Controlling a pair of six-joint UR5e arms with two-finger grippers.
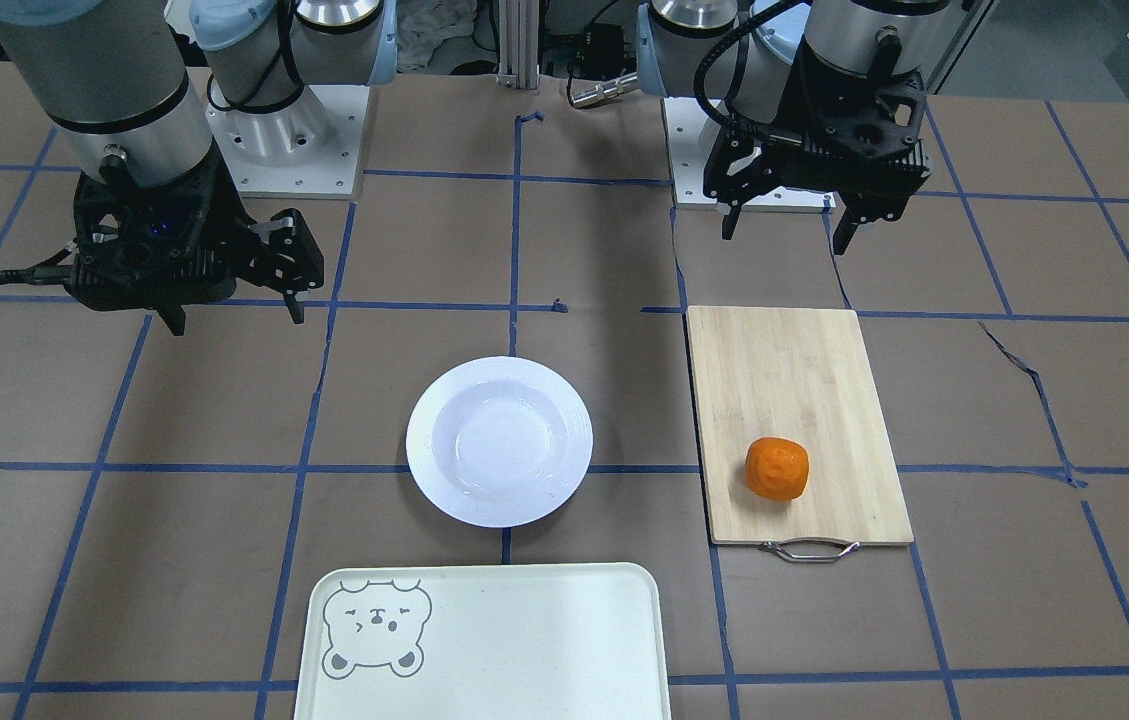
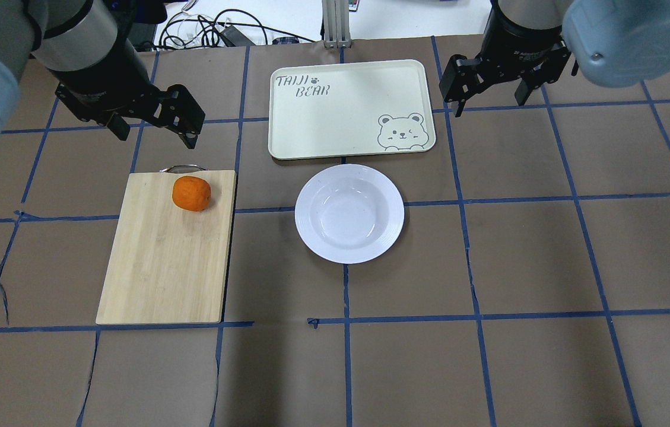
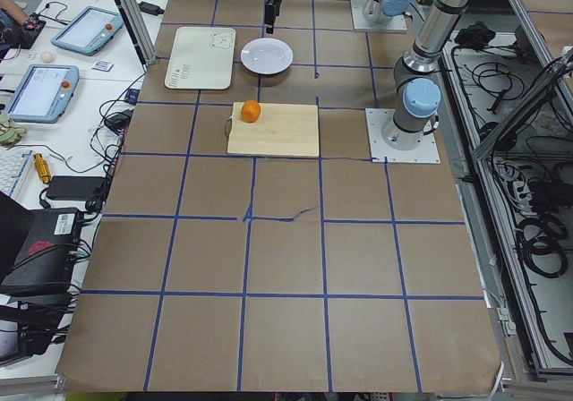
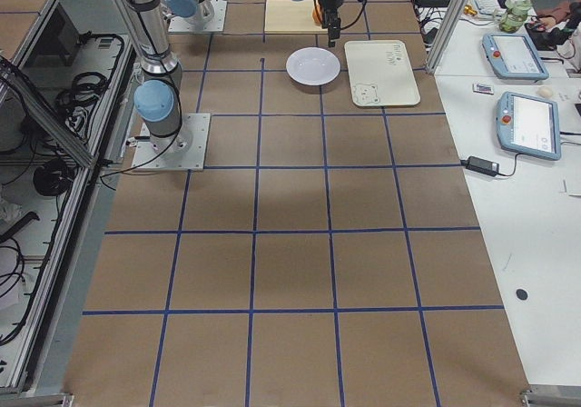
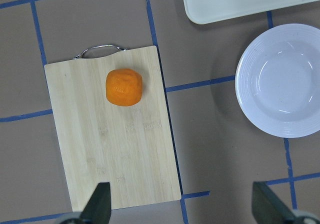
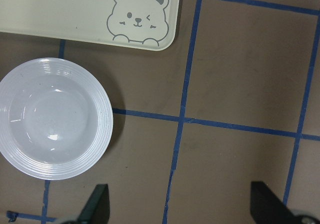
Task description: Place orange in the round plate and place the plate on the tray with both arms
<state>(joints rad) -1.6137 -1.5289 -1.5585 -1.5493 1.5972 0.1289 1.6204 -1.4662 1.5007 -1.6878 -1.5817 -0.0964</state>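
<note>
The orange (image 1: pixel 777 468) (image 2: pixel 191 193) (image 5: pixel 124 87) lies on a bamboo cutting board, near the board's handle end. The round plate (image 1: pixel 499 440) (image 2: pixel 349 213) (image 6: pixel 52 118) is white, holds nothing and stands on the table beside the board and the tray (image 1: pixel 524 640) (image 2: pixel 340 112), which has a bear face in one corner. My left gripper (image 1: pixel 784 238) (image 2: pixel 155 137) hangs open above the table, over the plate side of the board. Apart from the plate, my right gripper (image 1: pixel 235 320) (image 2: pixel 489 104) hangs open off to one side. Neither gripper holds anything.
The cutting board (image 1: pixel 799 400) (image 2: pixel 162 255) has a metal handle (image 1: pixel 810 549) on the end toward the tray side. Both arm bases (image 1: pixel 284 140) stand on the robot's side of the table. Tablets and cables lie on a desk beyond the tray.
</note>
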